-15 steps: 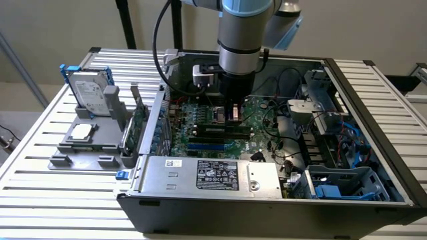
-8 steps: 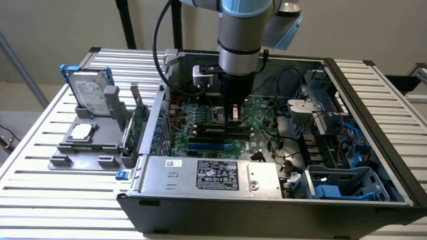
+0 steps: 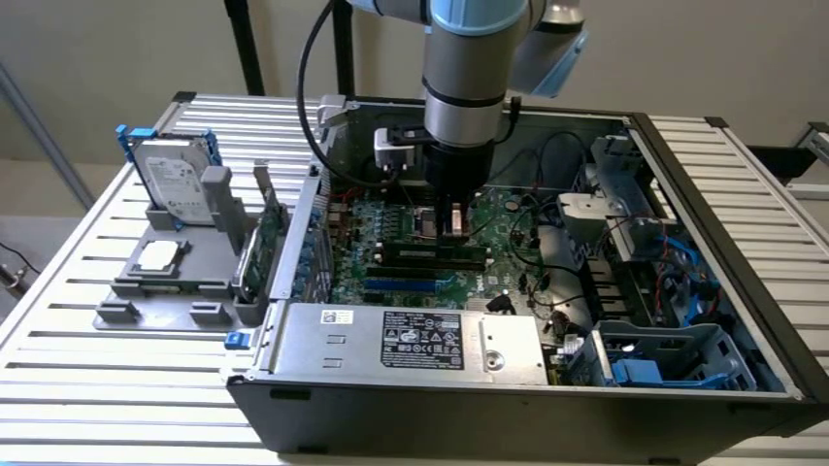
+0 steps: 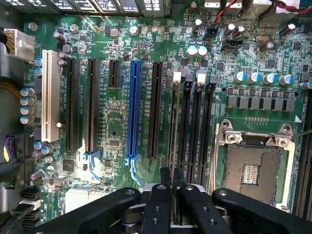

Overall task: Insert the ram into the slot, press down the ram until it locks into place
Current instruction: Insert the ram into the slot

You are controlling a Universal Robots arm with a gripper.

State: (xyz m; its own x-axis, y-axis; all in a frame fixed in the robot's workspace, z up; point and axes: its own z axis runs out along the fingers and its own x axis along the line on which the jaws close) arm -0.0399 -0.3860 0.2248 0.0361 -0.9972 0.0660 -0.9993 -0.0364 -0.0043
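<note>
The arm drops straight down into the open case (image 3: 518, 417), its gripper (image 4: 172, 173) clamped on the ram (image 4: 174, 126). The ram stands edge-on along the slot (image 4: 177, 76); I can't tell how deep. Sister slots (image 4: 196, 126) crowd one flank, with the processor socket (image 4: 253, 168) just beyond.

My arm (image 3: 473, 58) is a silver-grey tube with pale blue joint caps, and a black cable (image 3: 302, 73) loops alongside it. Lower down I turn black. My fingers (image 4: 158, 209) are matt black bars on jointed links, pinned with round dark screws.
</note>
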